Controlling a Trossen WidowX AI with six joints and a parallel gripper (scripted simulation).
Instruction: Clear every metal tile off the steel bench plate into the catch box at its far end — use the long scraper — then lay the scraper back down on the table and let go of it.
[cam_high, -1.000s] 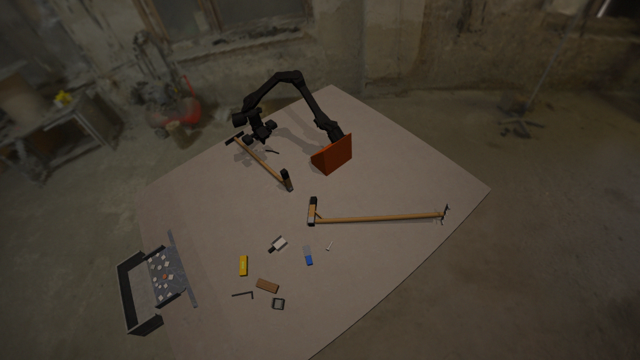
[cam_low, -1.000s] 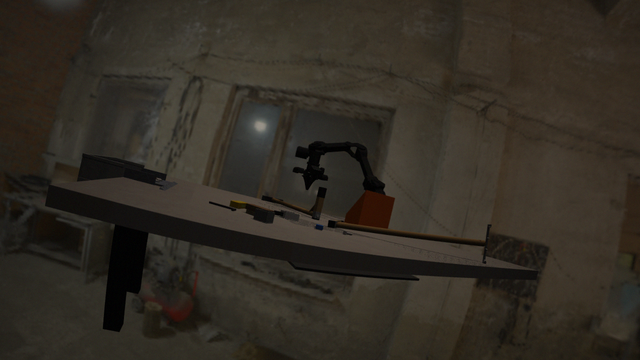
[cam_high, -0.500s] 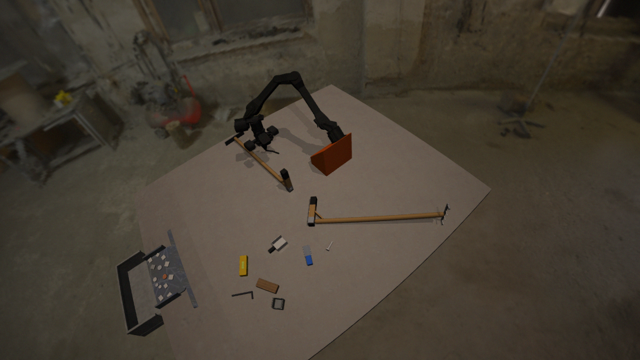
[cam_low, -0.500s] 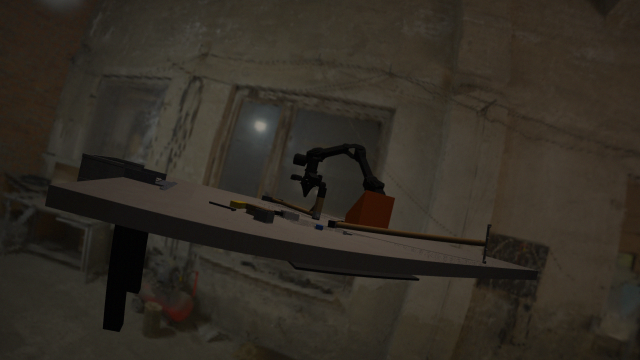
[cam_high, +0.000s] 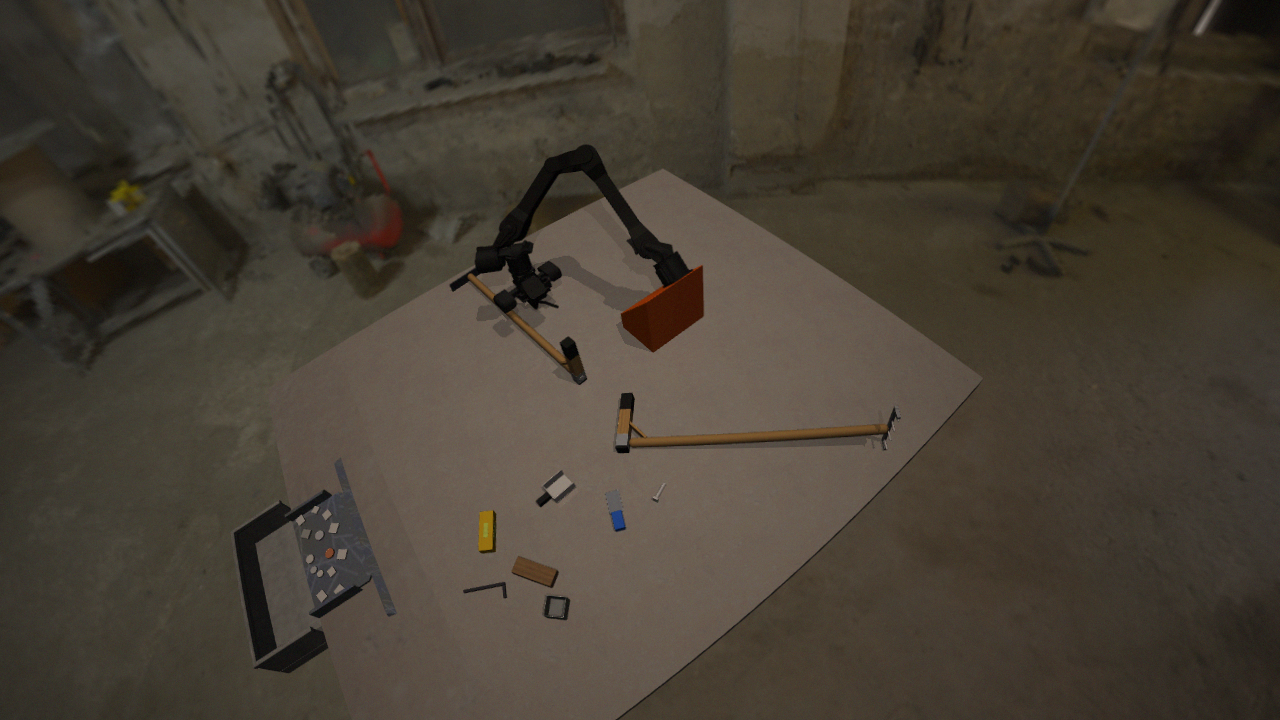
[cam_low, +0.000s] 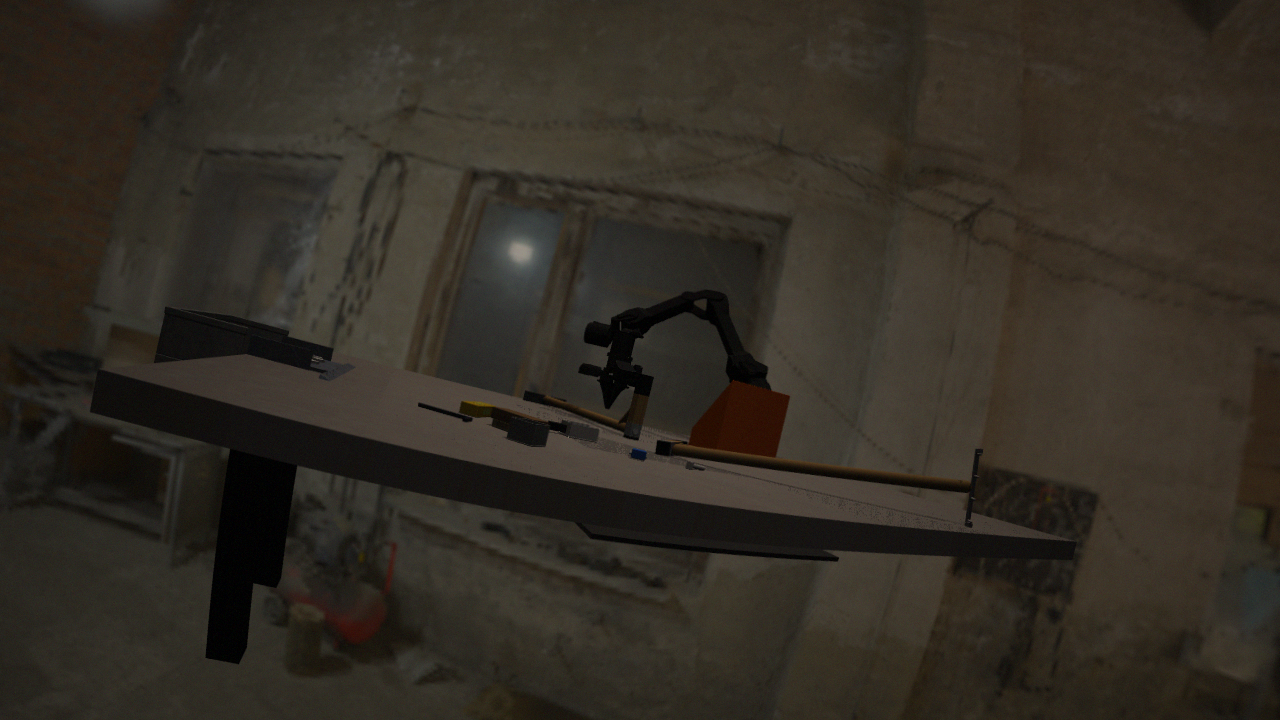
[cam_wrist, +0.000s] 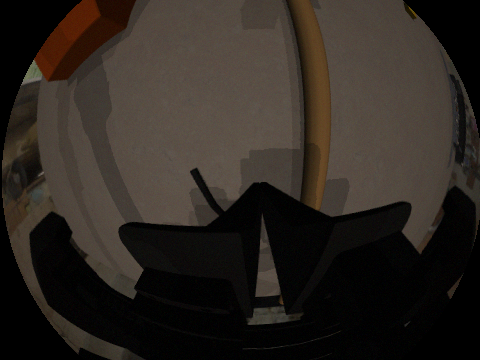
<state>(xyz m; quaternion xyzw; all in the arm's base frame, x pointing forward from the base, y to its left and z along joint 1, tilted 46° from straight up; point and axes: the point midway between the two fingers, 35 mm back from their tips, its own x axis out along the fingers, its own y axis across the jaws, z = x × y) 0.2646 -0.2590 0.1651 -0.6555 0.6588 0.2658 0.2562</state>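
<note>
The long scraper (cam_high: 532, 333) (cam_low: 584, 412) (cam_wrist: 317, 100) lies on the table, its wooden handle running from a dark flat blade (cam_high: 463, 281) to an upright block grip (cam_high: 573, 360) (cam_low: 637, 413). My gripper (cam_high: 537, 302) (cam_low: 610, 404) (cam_wrist: 259, 188) is shut and empty, pointing down a little above the table, beside the handle. Several pale tiles (cam_high: 341, 554) and one orange tile (cam_high: 329, 552) lie on the grey steel plate (cam_high: 356, 530). The dark catch box (cam_high: 253, 595) (cam_low: 201, 338) joins the plate's far end; its visible floor shows no tiles.
A thin bent rod (cam_wrist: 202, 187) lies near my fingertips. An orange wedge (cam_high: 671, 313) (cam_low: 747, 425) stands at the arm's base. A long rake (cam_high: 760, 437) (cam_low: 823, 468), a yellow box (cam_high: 486, 531), a wooden block (cam_high: 535, 571) and a blue-handled tool (cam_high: 617, 520) lie on the table.
</note>
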